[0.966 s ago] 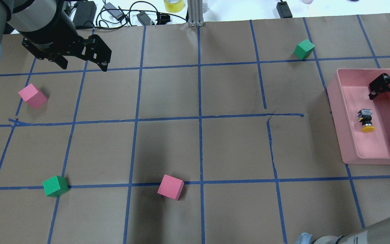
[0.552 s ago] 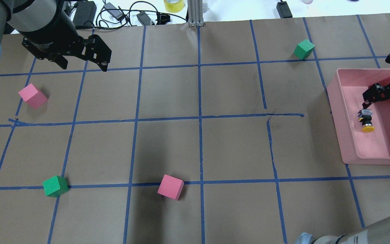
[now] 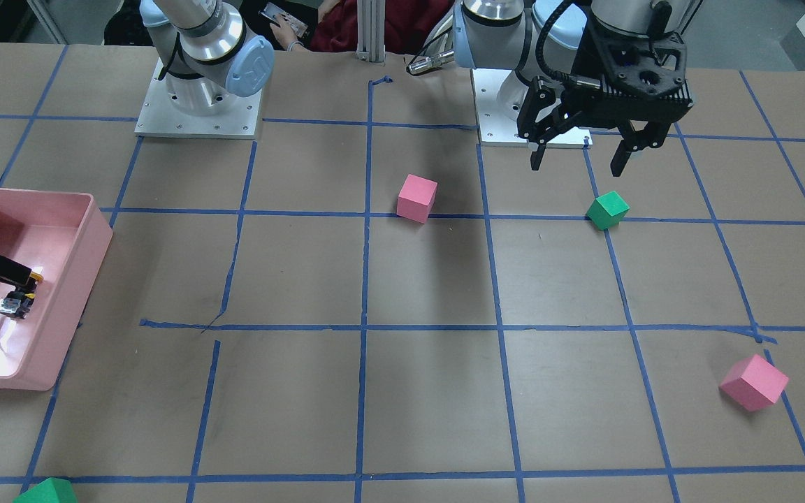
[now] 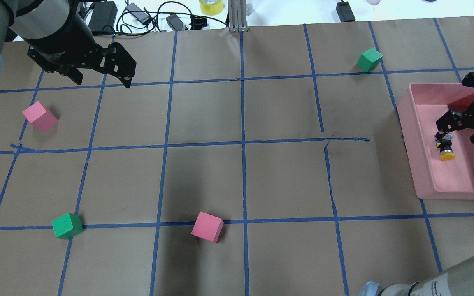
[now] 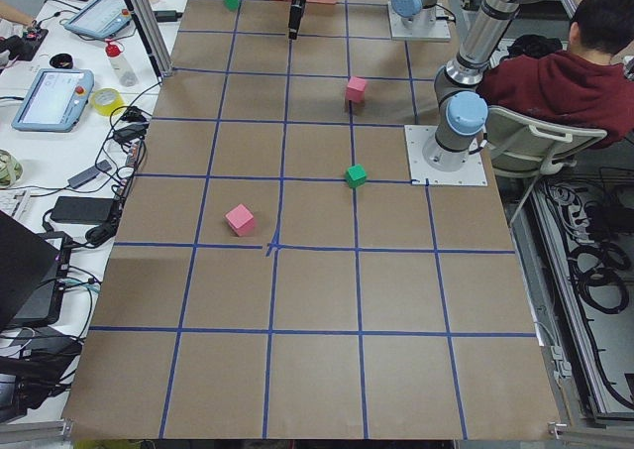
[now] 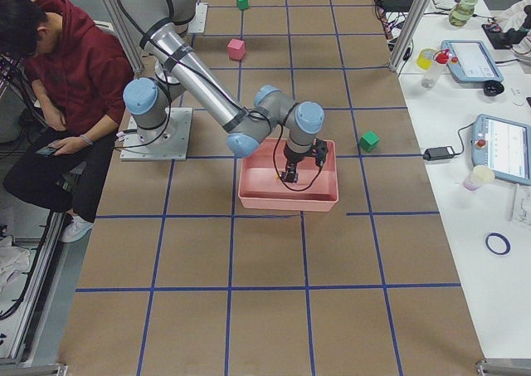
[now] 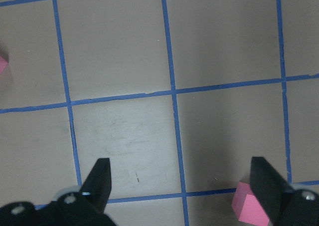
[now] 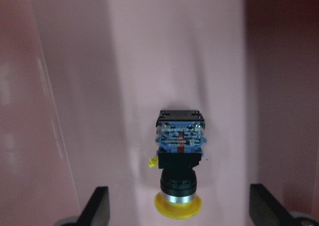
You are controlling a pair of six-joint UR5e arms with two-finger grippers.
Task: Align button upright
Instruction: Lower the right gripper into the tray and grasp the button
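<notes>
- Since the earlier overhead frames, the right tool (image 4: 456, 132) has gone lower and a little to the left in the picture, nearer to the button (image 4: 446, 149). The button and the left tool (image 4: 102, 80) kept their places.
- Upper left of the overhead view: the left tool hangs above the table (image 4: 282, 176), its fingers spread wide, holding nothing.
- Below it, near the left edge, stands a pink cube (image 4: 39, 116). At the lower left stands a green cube (image 4: 67, 225).
- Lower middle: a second pink cube (image 4: 207, 226).
- Upper right: a second green cube (image 4: 369, 59).
- Right edge: a pink tray (image 4: 410, 152). The button lies on its side on the tray floor, near the tray's left wall. Its yellow cap points to the bottom of the frame and its base block to the top.
- The right tool is inside the tray, above the base end of the button, fingers spread. In the right wrist view the button lies between the two fingers and touches neither.
</notes>
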